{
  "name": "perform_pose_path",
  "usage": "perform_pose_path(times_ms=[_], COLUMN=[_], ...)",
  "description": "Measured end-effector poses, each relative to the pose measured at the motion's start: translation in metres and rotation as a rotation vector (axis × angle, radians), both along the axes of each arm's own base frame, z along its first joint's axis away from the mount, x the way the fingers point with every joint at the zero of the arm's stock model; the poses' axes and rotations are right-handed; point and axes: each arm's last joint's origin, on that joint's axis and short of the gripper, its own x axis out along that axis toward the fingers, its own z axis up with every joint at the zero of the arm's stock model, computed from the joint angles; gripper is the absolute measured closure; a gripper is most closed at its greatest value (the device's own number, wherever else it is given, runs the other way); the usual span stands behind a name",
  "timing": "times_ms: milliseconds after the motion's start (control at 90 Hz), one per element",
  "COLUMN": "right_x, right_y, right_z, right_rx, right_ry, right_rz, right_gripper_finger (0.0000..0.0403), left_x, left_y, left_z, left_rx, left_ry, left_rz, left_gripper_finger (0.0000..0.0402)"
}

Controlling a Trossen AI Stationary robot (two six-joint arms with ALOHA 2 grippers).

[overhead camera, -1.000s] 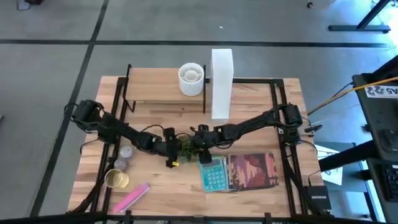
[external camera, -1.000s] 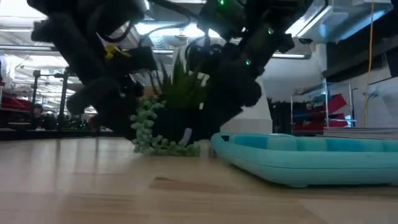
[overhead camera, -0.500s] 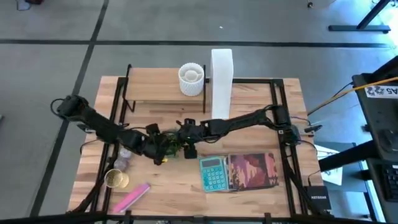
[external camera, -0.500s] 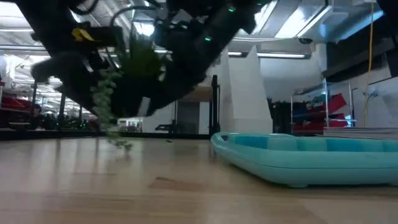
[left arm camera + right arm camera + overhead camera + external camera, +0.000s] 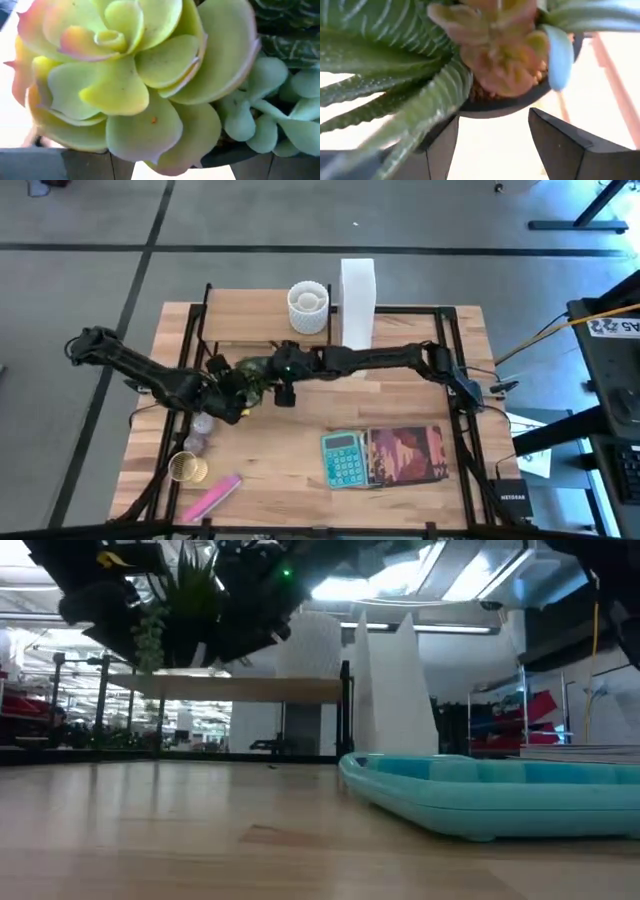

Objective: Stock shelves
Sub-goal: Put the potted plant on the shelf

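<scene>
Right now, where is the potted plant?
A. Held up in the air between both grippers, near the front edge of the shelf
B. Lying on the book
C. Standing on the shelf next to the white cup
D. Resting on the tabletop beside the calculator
A. The low view shows the potted plant lifted clear of the tabletop, and the high view shows the left gripper and right gripper meeting at it by the shelf.

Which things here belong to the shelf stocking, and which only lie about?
Part of the job: shelves; potted succulents, lifted between left gripper and right gripper.

Lying about: teal calculator, book, pink object, white file box.
</scene>
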Motion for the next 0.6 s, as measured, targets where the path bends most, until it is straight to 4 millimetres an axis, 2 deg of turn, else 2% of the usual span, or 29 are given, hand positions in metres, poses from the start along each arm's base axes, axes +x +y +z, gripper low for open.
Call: perform_pose_path(times_ms=[333, 600], right_x=[0.004, 0.005], right_y=[-0.035, -0.041], right_z=[0.011, 0.015], right_rx=[-0.021, -0.052], right_ry=[-0.116, -0.159], right_rz=[-0.088, -0.137], right_gripper_finger=[0.0196, 0.0205], left_x=[-0.006, -0.004], left_y=[0.031, 0.047], left_z=[0.012, 0.013], left_rx=[0.100, 0.114], left_ry=[0.015, 0.052], left_rz=[0.100, 0.155], left_gripper_finger=[0.0169, 0.0169])
